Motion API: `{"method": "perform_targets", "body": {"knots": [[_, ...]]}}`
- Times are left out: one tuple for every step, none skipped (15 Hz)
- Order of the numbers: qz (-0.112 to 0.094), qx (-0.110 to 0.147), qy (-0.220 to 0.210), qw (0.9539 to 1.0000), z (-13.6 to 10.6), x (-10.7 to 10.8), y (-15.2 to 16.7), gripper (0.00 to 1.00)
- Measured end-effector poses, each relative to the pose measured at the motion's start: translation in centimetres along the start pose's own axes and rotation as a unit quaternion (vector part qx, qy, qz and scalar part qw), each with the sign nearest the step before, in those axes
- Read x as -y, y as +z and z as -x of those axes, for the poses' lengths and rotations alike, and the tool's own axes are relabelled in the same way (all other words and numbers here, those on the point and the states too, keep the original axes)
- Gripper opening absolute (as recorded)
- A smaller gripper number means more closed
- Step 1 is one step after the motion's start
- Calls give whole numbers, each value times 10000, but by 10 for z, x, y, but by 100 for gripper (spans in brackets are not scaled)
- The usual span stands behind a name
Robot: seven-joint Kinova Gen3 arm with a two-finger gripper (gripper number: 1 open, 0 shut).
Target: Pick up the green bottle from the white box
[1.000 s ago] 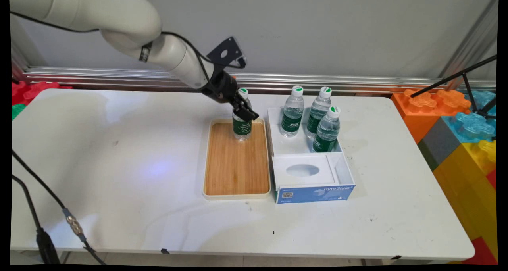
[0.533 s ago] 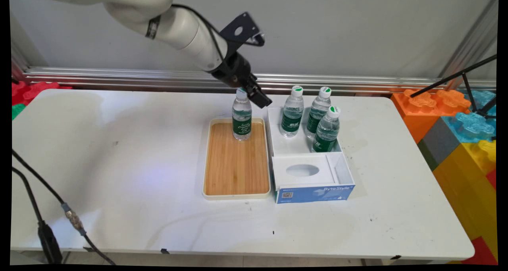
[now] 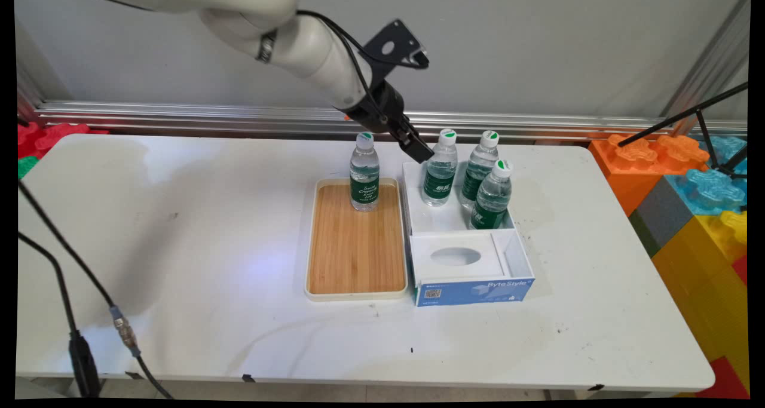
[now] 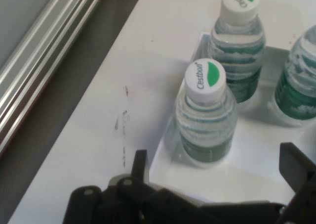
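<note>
The tool (image 3: 420,151), spread wide and empty, hangs beside the box's (image 3: 460,258) nearest bottle (image 3: 440,169). Two more bottles (image 3: 489,187) share its compartment. A lone bottle (image 3: 364,172) stands on the tray (image 3: 356,247).

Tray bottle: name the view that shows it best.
Main view: the tray bottle stands upright and whole at the far end of the tray. The hand view shows only bottles in the box.

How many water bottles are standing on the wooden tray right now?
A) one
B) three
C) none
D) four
A: only one water bottle stands on the wooden tray, at its far end; the other three bottles stand in the white box beside it.
</note>
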Motion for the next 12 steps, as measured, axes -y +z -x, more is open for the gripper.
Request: {"method": "perform_targets", "body": {"knots": [[-6,-9,5,10000,0,0,6,100],[-11,-16,5,10000,2,1,15,100],[-5,-23,-7,10000,3,1,27,100],[12,-30,-21,10000,4,1,38,100],[35,-40,-37,10000,5,1,47,100],[55,-49,-43,10000,5,0,53,100],[91,-68,-51,9999,6,0,61,100],[114,-83,-51,9999,6,-1,66,100],[145,-105,-46,9998,6,-1,74,100],[160,-118,-43,9998,6,-1,79,100],[180,-134,-39,9997,6,-2,85,100],[198,-155,-33,9997,6,-1,92,100]]}}
